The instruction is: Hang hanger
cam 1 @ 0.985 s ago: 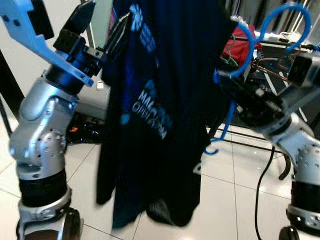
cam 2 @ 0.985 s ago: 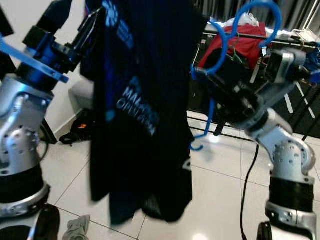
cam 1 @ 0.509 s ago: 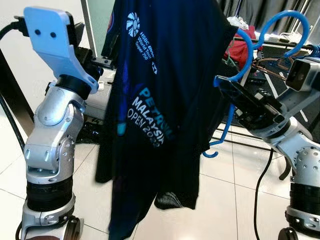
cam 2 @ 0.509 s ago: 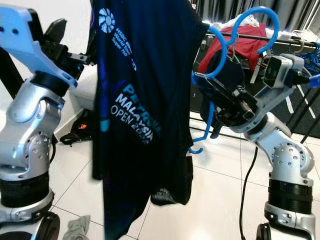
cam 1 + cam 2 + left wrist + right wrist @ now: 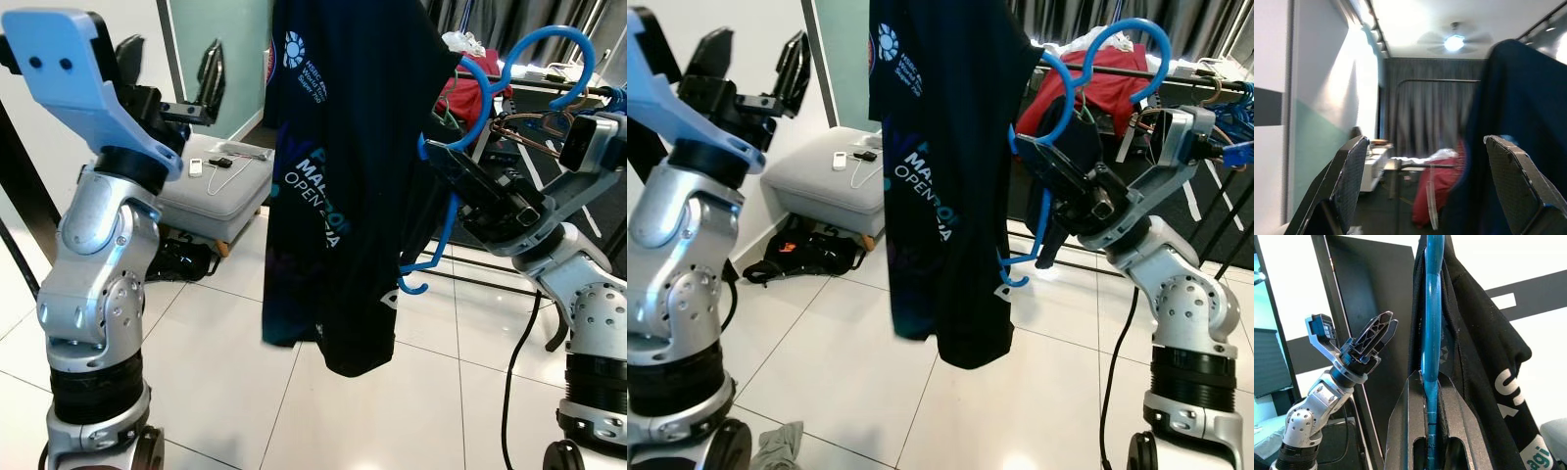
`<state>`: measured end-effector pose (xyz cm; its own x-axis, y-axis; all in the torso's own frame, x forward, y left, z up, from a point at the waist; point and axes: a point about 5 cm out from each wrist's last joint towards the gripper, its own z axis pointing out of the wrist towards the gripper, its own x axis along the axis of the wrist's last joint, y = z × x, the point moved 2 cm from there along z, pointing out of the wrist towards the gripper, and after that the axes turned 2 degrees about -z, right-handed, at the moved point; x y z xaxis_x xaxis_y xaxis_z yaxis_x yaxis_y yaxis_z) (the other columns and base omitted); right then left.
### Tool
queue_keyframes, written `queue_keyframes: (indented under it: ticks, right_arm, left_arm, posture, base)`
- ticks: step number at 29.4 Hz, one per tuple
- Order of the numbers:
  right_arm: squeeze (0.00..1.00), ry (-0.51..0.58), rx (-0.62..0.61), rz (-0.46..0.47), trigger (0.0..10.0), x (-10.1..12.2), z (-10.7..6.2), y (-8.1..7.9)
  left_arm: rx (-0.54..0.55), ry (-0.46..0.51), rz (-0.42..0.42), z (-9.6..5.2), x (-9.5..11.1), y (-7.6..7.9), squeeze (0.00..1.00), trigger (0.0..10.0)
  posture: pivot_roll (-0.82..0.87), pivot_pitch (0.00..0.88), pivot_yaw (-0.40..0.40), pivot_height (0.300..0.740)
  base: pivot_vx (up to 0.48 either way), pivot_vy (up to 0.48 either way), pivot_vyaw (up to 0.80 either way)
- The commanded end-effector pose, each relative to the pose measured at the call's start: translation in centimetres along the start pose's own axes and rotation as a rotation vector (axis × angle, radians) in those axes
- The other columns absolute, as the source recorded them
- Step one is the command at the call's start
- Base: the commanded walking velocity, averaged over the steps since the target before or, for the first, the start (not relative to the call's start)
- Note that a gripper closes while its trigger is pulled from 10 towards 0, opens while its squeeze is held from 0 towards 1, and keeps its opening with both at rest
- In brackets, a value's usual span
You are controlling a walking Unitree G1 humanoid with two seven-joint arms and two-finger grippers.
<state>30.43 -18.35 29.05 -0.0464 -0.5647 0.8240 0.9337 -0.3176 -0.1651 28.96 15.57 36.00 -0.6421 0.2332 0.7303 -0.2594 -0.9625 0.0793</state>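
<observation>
A dark navy T-shirt (image 5: pixel 343 176) with white print hangs on a blue plastic hanger (image 5: pixel 482 93). The hanger's hook (image 5: pixel 554 44) curls up on the right. My right gripper (image 5: pixel 1058 176) is shut on the hanger's blue bar (image 5: pixel 1431 347), holding it up in front of me. Raised at the left, my left gripper (image 5: pixel 168 64) stands open, apart from the shirt's left edge, with nothing between its fingers (image 5: pixel 1349 181). The shirt covers most of the hanger's left side.
A black clothes rack (image 5: pixel 1146 73) stands behind on the right, with a red garment (image 5: pixel 1097 93) on it. A grey padded stool (image 5: pixel 211 191) with small items sits at the back left, a black bag (image 5: pixel 181 259) below it. A black cable (image 5: pixel 514 362) trails over the white tiles.
The shirt has swung right, away from my left gripper, which was at its edge and now stands open and apart. The right arm still holds the hanger in about the same place.
</observation>
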Motion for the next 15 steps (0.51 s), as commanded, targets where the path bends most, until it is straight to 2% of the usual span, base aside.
queue_keyframes:
  ticks: [1,2,4,5,9,10,12,14,15]
  right_arm:
    - [0.0,0.029,0.03,-0.029,10.0,0.8,0.4,-0.3]
    - [0.0,0.028,0.035,-0.026,10.0,0.8,0.5,-0.4]
    - [0.0,0.028,0.035,-0.026,10.0,0.8,0.5,-0.4]
    - [0.0,0.024,0.052,-0.022,10.0,0.8,0.6,-0.7]
    - [0.0,0.024,0.052,-0.022,10.0,0.8,0.6,-0.7]
    - [0.0,0.021,0.068,-0.018,10.0,0.7,0.8,-1.0]
    - [0.0,0.021,0.068,-0.018,10.0,0.7,0.8,-1.0]
    - [0.0,0.018,0.101,-0.009,10.0,0.7,0.9,-1.6]
    - [0.0,0.018,0.101,-0.009,10.0,0.7,0.9,-1.6]
  left_arm:
    - [-0.001,-0.013,-0.008,-0.2,-0.2,0.0,0.0,10.0]
    - [-0.029,-0.016,-0.032,-0.3,-0.3,0.5,0.0,10.0]
    - [-0.029,-0.016,-0.032,-0.3,-0.3,0.5,0.0,10.0]
    - [-0.086,-0.026,-0.067,-0.4,-0.7,1.7,0.0,10.0]
    - [-0.086,-0.026,-0.067,-0.4,-0.7,1.7,0.0,10.0]
    - [-0.14,-0.033,-0.1,-0.4,-0.9,2.8,0.0,10.0]
    - [-0.14,-0.033,-0.1,-0.4,-0.9,2.8,0.0,10.0]
    - [-0.21,-0.038,-0.142,-0.4,-1.2,4.0,0.0,10.0]
    - [-0.21,-0.038,-0.142,-0.4,-1.2,4.0,0.0,10.0]
  posture:
    - [0.03,0.0,-0.034,0.74]
    - [0.03,0.0,-0.034,0.74]
    - [0.03,0.0,-0.034,0.74]
    - [0.03,0.0,-0.032,0.74]
    - [0.03,0.0,-0.032,0.74]
    - [0.02,0.0,-0.03,0.74]
    - [0.02,0.0,-0.03,0.74]
    - [0.02,0.0,-0.027,0.74]
    - [0.02,0.0,-0.027,0.74]
  base:
    - [0.0,0.0,0.0]
    - [0.0,0.0,0.0]
    - [0.0,0.0,0.0]
    - [0.0,0.0,0.0]
    - [0.0,0.0,0.0]
    - [0.0,0.0,0.0]
    - [0.0,0.0,0.0]
    - [0.0,0.0,0.0]
    - [0.0,0.0,0.0]
